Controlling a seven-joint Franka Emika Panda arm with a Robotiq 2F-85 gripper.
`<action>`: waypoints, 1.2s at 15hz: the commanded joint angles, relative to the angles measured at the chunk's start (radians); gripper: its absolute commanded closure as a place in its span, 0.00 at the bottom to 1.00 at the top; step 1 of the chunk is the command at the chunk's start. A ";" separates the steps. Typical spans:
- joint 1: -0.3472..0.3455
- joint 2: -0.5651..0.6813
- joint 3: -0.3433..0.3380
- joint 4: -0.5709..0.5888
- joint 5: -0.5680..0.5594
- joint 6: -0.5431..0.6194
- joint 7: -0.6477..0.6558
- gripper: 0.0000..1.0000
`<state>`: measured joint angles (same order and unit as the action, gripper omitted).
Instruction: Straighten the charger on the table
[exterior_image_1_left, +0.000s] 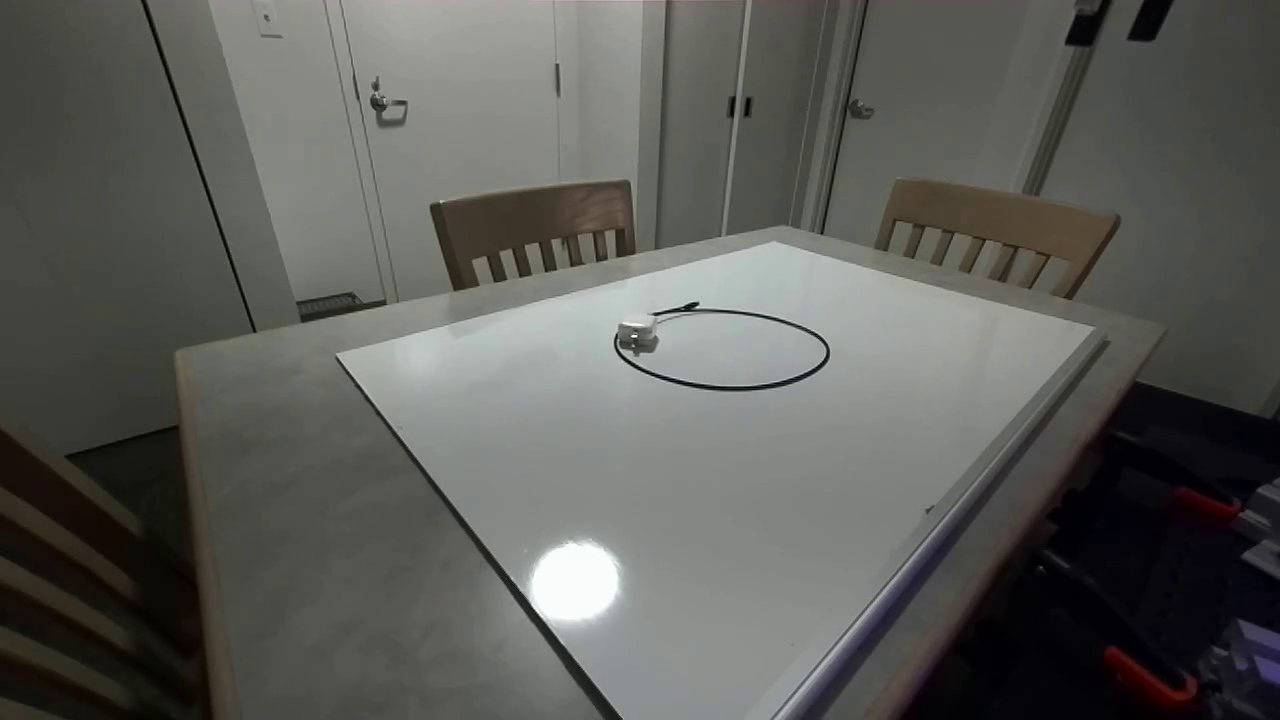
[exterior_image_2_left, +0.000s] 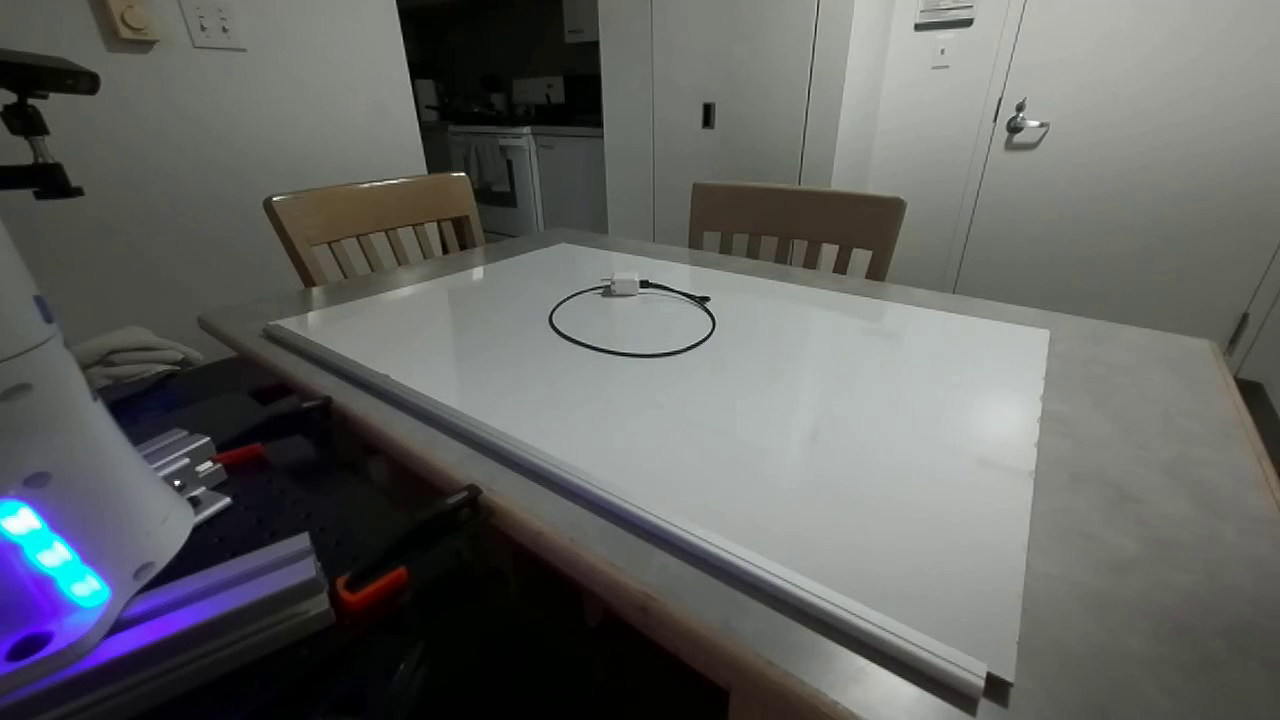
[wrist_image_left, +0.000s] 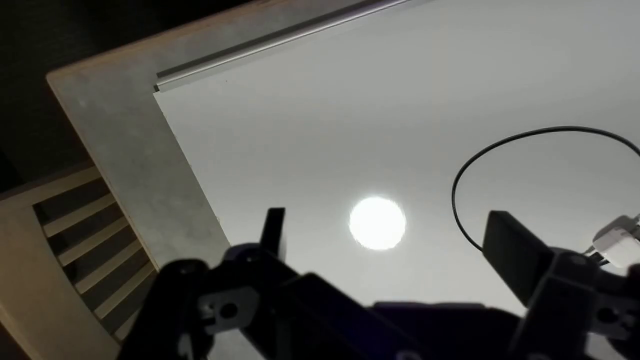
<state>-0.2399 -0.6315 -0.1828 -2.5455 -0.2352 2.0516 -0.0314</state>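
Watching remotely, I judge nothing straightened: the thin black charger cable (exterior_image_1_left: 740, 388) with its white plug block (exterior_image_1_left: 637, 329) lies looped on the glossy white-topped, grey-rimmed table (exterior_image_1_left: 300, 460). My black two-fingered gripper (wrist_image_left: 387, 227) gapes wide, holding nothing; all the uncurling remains.

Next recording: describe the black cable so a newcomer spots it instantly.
Find the grey-rimmed table, then its glossy white surface. There the black cable makes one wide loop; unlike the white plug block at the loop's edge, it is thin and dark.
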 joint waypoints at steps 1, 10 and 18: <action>-0.002 0.001 0.002 0.002 0.001 -0.002 -0.001 0.00; -0.002 0.001 0.002 0.002 0.002 -0.002 -0.001 0.00; 0.073 0.083 -0.039 0.049 0.037 0.146 -0.140 0.00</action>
<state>-0.1993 -0.6116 -0.1987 -2.5346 -0.2272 2.1458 -0.0998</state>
